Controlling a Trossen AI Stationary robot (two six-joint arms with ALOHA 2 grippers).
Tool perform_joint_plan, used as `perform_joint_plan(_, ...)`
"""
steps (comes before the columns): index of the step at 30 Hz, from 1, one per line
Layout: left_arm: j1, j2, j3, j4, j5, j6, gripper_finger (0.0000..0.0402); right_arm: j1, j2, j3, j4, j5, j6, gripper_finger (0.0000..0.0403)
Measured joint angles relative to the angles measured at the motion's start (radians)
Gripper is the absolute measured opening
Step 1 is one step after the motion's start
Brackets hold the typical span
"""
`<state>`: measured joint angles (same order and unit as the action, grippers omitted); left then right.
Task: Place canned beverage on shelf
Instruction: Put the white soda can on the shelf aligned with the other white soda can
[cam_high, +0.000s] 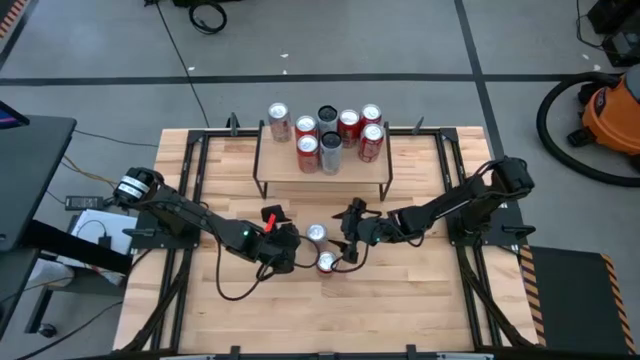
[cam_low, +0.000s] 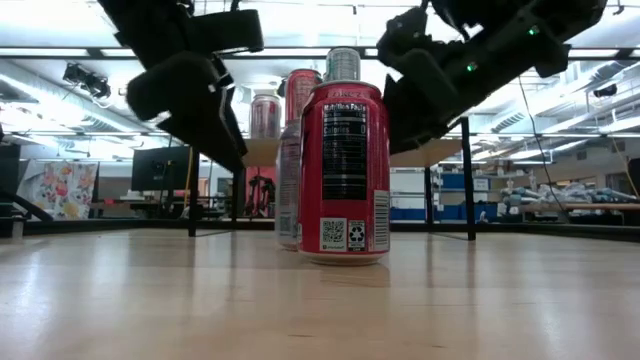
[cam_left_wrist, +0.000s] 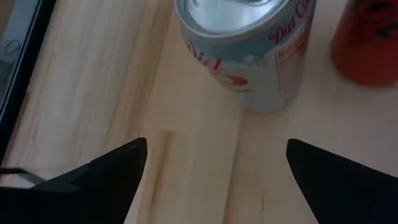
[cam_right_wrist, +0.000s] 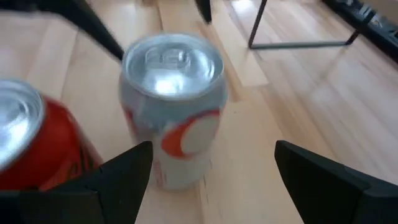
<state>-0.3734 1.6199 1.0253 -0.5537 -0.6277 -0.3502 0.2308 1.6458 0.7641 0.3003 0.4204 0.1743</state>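
Your silver can (cam_high: 316, 233) stands upright on the table (cam_high: 420, 300), red can (cam_high: 327, 263) just beside it. Left gripper (cam_high: 290, 243) and right gripper (cam_high: 345, 240) flank it, both spread wide, holding nothing. Shelf (cam_high: 322, 172) sits behind, eight cans on top.

Red can (cam_low: 345, 170) upright centre on table (cam_low: 320, 305), barcode side facing cam. Silver can (cam_low: 288, 180) just behind at its 9 o'clock. Dark arms overhead at 10 and 2 o'clock. Shelf (cam_low: 440, 152) w/ cans behind.
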Motion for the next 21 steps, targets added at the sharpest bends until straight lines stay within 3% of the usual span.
perform_joint_plan(7,-0.013,-0.001,0.049,-0.024,0.074,-0.042,0.0396,0.004,0.078,0.065,-0.013,-0.015,-0.034,0.0348)
perform_joint_plan(14,0.006,-0.001,0.06,0.033,0.121,0.004,0.0396,0.034,0.001,0.078,-0.151,0.06,-0.04,0.0348)
perform_joint_plan(21,0.089,-0.001,-0.012,0.188,0.216,0.101,0.0396,0.101,-0.073,0.078,-0.288,0.131,0.008,0.0348)
